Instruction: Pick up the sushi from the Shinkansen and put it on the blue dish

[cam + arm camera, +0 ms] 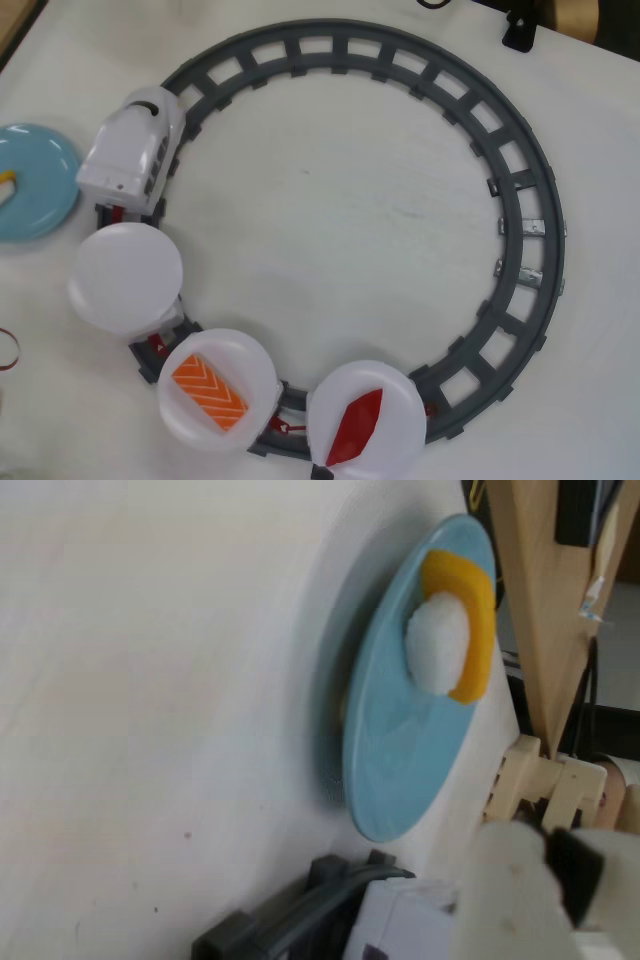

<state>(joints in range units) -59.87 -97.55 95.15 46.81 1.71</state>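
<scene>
The yellow-orange sushi (468, 600) sits upright on the light-blue dish (400, 760), with its white rice showing. In the overhead view only a yellow sliver of the sushi (7, 179) shows on the dish (40, 190) at the left edge. The white Shinkansen (130, 150) stands on the track just right of the dish; a corner of it shows in the wrist view (400, 925). Its first plate car (125, 277) is empty. A blurred white part at the wrist view's bottom right may be my gripper (520, 890); its jaws cannot be made out.
The grey circular track (520, 200) fills the table's middle. The second plate car holds an orange salmon piece (208, 392), the third a dark red tuna piece (355, 425). A wooden frame (540, 600) stands beyond the dish in the wrist view.
</scene>
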